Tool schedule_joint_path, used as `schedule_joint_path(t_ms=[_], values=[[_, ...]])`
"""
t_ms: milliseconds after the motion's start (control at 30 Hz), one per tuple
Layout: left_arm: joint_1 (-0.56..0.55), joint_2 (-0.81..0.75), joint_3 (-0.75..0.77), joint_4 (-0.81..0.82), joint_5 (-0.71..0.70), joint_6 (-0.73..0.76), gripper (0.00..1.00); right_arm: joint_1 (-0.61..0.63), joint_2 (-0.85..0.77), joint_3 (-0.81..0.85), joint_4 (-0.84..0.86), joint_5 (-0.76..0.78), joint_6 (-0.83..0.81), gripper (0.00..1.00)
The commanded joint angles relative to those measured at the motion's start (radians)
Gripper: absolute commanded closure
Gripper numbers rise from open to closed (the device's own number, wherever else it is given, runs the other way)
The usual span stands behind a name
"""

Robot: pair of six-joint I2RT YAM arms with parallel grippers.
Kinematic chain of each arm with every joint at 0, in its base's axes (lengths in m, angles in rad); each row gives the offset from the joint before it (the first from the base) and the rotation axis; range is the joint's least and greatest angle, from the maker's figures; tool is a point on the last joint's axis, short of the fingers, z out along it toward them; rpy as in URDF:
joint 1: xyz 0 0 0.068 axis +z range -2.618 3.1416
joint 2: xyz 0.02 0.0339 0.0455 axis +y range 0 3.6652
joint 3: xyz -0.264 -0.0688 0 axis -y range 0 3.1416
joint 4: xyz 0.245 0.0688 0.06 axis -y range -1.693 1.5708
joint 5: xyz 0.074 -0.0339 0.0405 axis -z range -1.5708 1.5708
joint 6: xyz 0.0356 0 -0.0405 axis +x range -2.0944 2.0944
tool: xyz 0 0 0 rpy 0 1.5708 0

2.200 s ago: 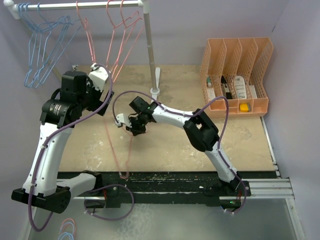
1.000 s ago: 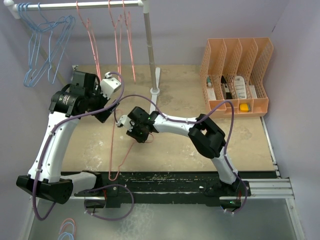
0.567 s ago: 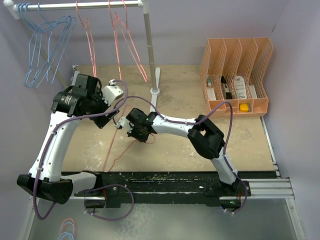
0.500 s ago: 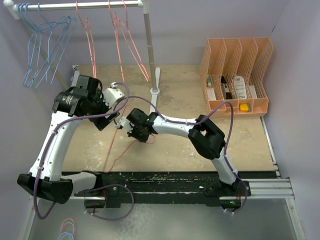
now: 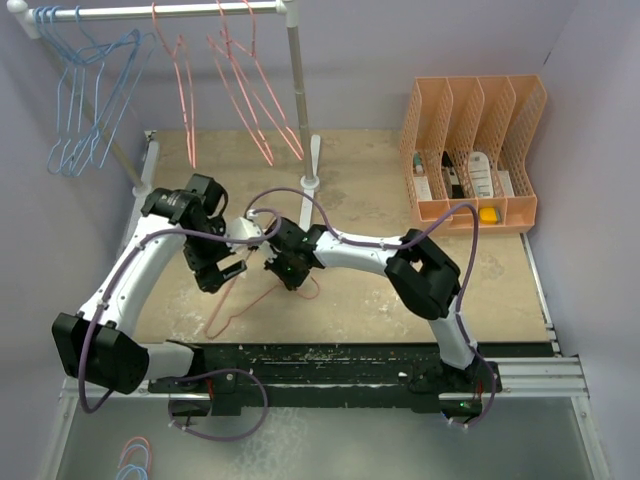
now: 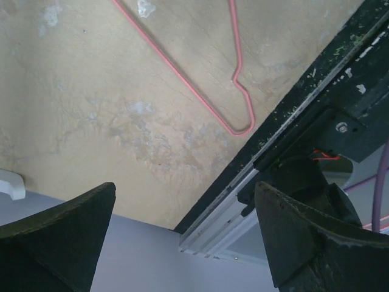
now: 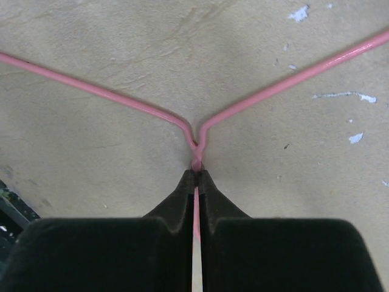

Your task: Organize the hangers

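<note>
A pink hanger (image 5: 213, 333) lies flat on the tan table, one corner toward the front edge. My right gripper (image 5: 290, 272) is shut on its twisted neck (image 7: 196, 159), and the two shoulders spread away just past the fingertips. My left gripper (image 5: 215, 272) hovers just left of it, open and empty. In the left wrist view the hanger's rounded corner (image 6: 240, 125) shows beyond the wide-apart fingers (image 6: 304, 237). More pink hangers (image 5: 240, 90) and light blue hangers (image 5: 90, 90) hang on the white rod (image 5: 150, 12).
The rack's white upright post (image 5: 297, 100) stands at the back middle. An orange slotted file holder (image 5: 470, 150) with small items sits at the back right. A black rail (image 5: 330, 360) runs along the front edge. Below it at the front left lie more hangers (image 5: 135, 460).
My left arm swung down from the rack to hover above the table beside the right gripper. The right gripper closed on the hanger's neck. The hanging pink hangers sway.
</note>
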Motion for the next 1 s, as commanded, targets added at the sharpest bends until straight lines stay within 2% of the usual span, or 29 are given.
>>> schedule_joint_path(t_ms=[0,167,400,567,767,867,900,967], values=[[0.007,-0.054,0.009,0.120,0.013,0.053,0.01,-0.034,-0.015,-0.008,-0.030,-0.035,0.124,1.00],[0.007,-0.102,0.012,0.149,0.104,0.096,0.01,-0.050,-0.077,-0.096,0.019,-0.041,0.181,1.00],[0.007,-0.228,-0.283,0.332,0.021,0.281,0.01,-0.092,-0.140,-0.157,0.017,-0.096,0.273,1.00],[-0.010,-0.323,-0.408,0.448,0.066,0.369,0.01,-0.095,-0.161,-0.145,-0.016,-0.083,0.322,1.00],[-0.164,-0.302,-0.440,0.451,0.044,0.292,0.01,-0.104,-0.200,-0.097,0.004,-0.097,0.357,1.00],[-0.214,-0.252,-0.437,0.493,0.030,0.241,0.01,-0.106,-0.179,-0.074,-0.028,-0.097,0.303,1.00],[-0.216,-0.228,-0.429,0.498,0.028,0.233,0.01,-0.106,-0.176,-0.077,-0.037,-0.102,0.292,0.96],[-0.220,-0.178,-0.407,0.504,0.025,0.210,0.01,-0.106,-0.175,-0.085,-0.056,-0.114,0.264,0.79]])
